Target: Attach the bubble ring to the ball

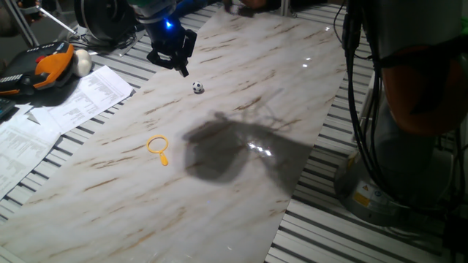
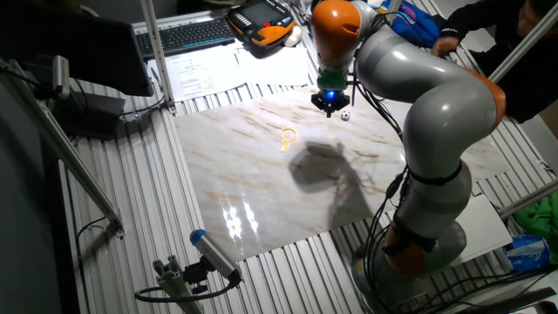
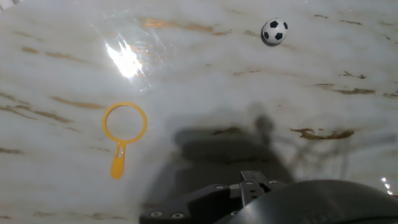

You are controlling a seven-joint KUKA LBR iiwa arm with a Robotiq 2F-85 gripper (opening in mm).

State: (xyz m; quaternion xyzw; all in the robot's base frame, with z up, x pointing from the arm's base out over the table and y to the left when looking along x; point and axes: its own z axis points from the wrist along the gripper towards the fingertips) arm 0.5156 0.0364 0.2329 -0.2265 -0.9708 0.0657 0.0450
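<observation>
Marble-patterned tabletop [image 1: 241,109] lies under me, with the bubble ring [image 1: 159,148] flat on it, loop toward the far side and short handle pointing toward the near edge in one fixed view. My gripper [image 1: 180,64] hangs in the air above the far part of the board, well apart from the ring and touching nothing. The ball [image 1: 198,88], black-and-white soccer-patterned, sits on the marble just beside my fingertips in that view, a little nearer the camera and to their right; it is free of me.

In the other fixed view my gripper [image 2: 330,108] hovers with the ball [image 2: 346,115] close at its right and the ring [image 2: 288,138] lower left, apart from both. In the hand view the ring [image 3: 123,132] is at the left, the ball [image 3: 274,31] at the upper right (the two well separated). Dark housing and jointed finger parts of my hand show along the bottom there.

My fingers stand together; they are dark, small and blurred. They hold nothing.

Printed papers [image 1: 69,102] and an orange-and-black handheld pendant [image 1: 44,69] lie off the board on the slatted table.
</observation>
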